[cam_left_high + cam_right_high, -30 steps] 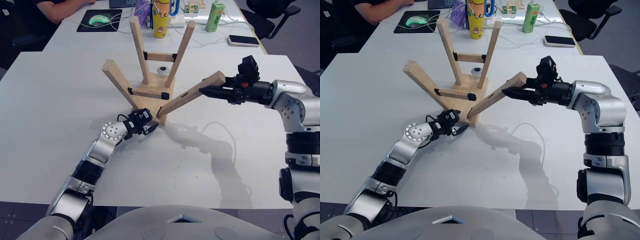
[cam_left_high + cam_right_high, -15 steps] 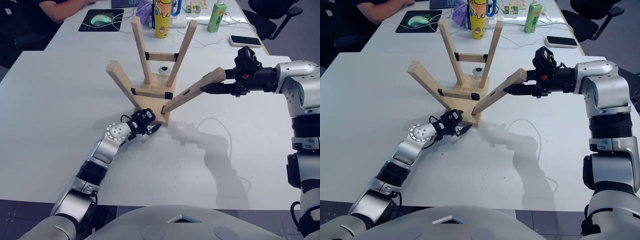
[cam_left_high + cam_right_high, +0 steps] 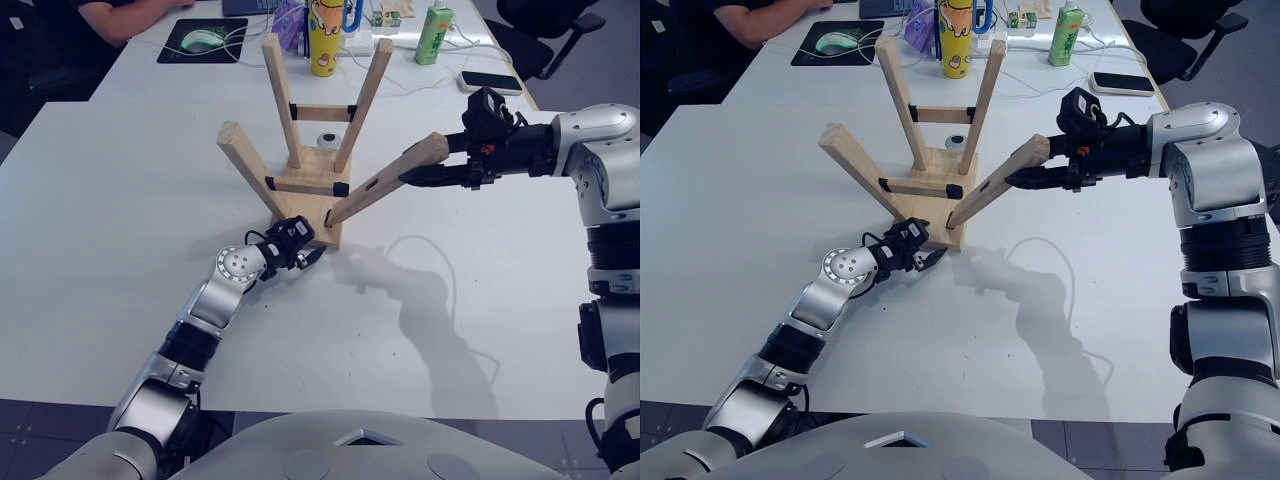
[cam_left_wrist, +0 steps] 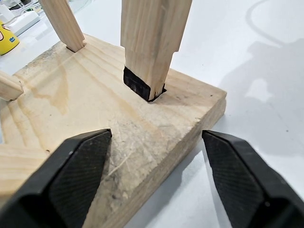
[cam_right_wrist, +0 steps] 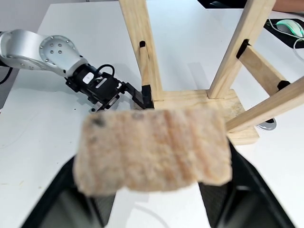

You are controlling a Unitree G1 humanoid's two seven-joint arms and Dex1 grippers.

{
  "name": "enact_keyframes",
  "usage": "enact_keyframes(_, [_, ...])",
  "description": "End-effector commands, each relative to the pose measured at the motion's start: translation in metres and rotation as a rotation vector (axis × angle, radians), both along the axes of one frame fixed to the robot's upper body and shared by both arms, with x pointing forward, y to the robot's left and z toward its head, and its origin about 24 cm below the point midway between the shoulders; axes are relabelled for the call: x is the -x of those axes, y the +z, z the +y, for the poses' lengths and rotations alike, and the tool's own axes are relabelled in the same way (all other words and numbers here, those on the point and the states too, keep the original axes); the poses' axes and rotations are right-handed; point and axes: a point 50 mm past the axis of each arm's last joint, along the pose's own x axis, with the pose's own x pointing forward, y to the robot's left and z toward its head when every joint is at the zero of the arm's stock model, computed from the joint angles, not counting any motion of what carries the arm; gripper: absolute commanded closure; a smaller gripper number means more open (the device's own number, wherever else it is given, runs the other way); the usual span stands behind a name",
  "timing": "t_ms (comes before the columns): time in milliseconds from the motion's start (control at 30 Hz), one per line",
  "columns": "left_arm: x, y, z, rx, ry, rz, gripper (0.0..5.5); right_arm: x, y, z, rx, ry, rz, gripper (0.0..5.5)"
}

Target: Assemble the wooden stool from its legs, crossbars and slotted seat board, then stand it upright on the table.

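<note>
1. the stool (image 3: 312, 165) lay upside down near the middle of the white table (image 3: 120, 200), with its seat board (image 4: 95, 109) flat on the tabletop and four legs sticking up and splaying outward.
2. two crossbars were in place, each with black ends: one (image 3: 320, 113) joined the two far legs and the other (image 3: 305, 185) ran from the left leg to a free end.
3. the leaning leg (image 3: 385, 183) slanted up toward the robot's right from the near corner of the seat board. its black-tipped foot sat in the slot there, tilted rather than square.
4. the right gripper (image 3: 408, 178) was raised above the table at the upper end of the leaning leg. its two fingers were closed on either side of the wood, and the leg's end grain showed between them in the right wrist view.
5. the left gripper (image 4: 156, 135) was low on the table at that same near corner. its fingers (image 4: 78, 173) were spread wide, one over the board's top face and the other beyond the edge, with nothing clamped between them.
6. beyond the stool, on the far table, stood a yellow cup (image 3: 323, 35) and a green carton (image 3: 432, 32). a phone (image 3: 490, 80) lay to the right and a mouse (image 3: 200, 38) on a dark pad to the left.
</note>
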Motion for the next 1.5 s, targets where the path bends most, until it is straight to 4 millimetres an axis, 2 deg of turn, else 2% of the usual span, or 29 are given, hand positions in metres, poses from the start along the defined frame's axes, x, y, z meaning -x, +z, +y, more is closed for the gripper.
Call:
enact_keyframes(33, [0.028, -0.051, 0.004, -0.08, 0.001, 0.26, 1.97, 0.001, 0.0, 0.026, -0.053, 0.057, -0.016, 3.41])
enact_keyframes(233, [0.029, -0.051, 0.003, -0.076, -0.003, 0.262, 1.97, -0.001, -0.006, 0.038, -0.109, 0.041, -0.015, 3.42])
enact_keyframes(433, [0.031, -0.052, 0.004, -0.071, 0.006, 0.265, 1.97, 0.0, -0.015, 0.025, -0.113, -0.008, 0.023, 3.42])
enact_keyframes(667, [0.033, -0.054, 0.005, -0.067, 0.015, 0.275, 1.97, -0.001, -0.001, 0.02, -0.149, -0.004, 0.003, 3.43])
enact_keyframes(833, [0.032, -0.053, 0.004, -0.063, 0.01, 0.277, 1.97, -0.006, 0.009, 0.022, -0.128, 0.032, -0.025, 3.43])
enact_keyframes(1033, [0.034, -0.054, 0.004, -0.058, 0.014, 0.281, 1.97, -0.004, 0.019, 0.015, -0.075, 0.081, -0.03, 3.43])
enact_keyframes(1500, [0.036, -0.056, -0.001, -0.044, 0.006, 0.292, 1.97, -0.013, 0.008, 0.019, -0.07, 0.044, -0.062, 3.43])
